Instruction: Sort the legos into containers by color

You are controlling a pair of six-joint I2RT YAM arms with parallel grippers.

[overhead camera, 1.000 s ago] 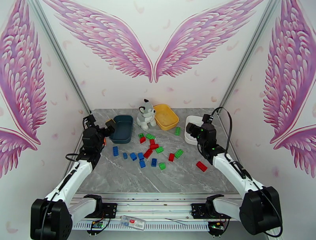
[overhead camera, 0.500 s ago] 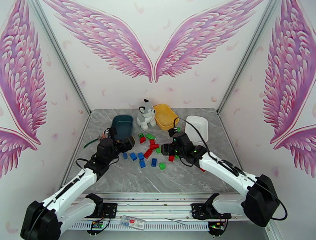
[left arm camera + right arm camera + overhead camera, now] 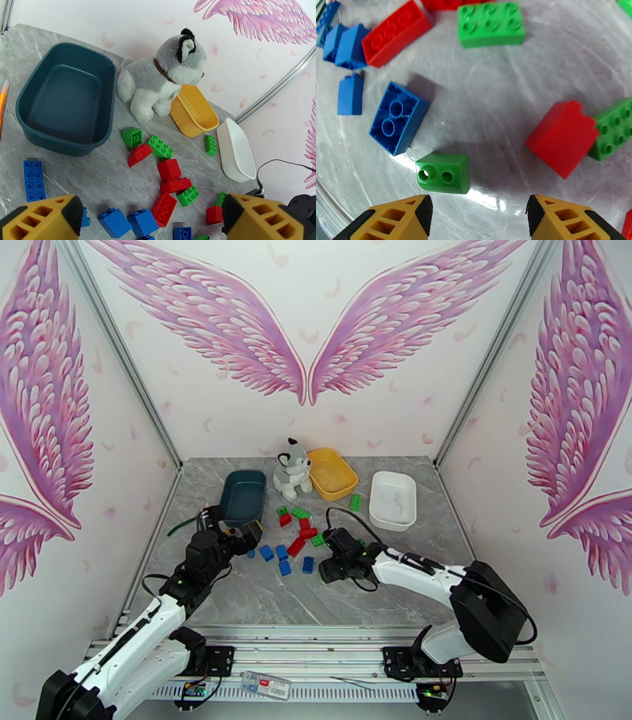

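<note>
Right hand (image 3: 478,212) is spread wide, nothing pinched, sitting low over the counter (image 3: 505,79). A small green sloped brick (image 3: 443,173) lies just ahead of its left finger rather than centred. If it closes like that, I'd bet the finger shoves the brick or the slope squirts out sideways. An upside-down blue brick (image 3: 398,117) at the green one's 11 o'clock and a red brick (image 3: 563,137) at about 3 o'clock are close enough to get dragged along. Left hand (image 3: 152,216) is spread too, hovering over the blue bricks (image 3: 126,222) on the pile's 9 o'clock side. With both arms working one heap, they could bump. From the legos, the teal tray (image 3: 229,508) is at 10 o'clock, the yellow tray (image 3: 317,477) at 1 and the white tray (image 3: 378,512) at 2. A plush husky (image 3: 292,469) at 12 is begging to be clipped. The best open room is the bare counter at 6 o'clock.
</note>
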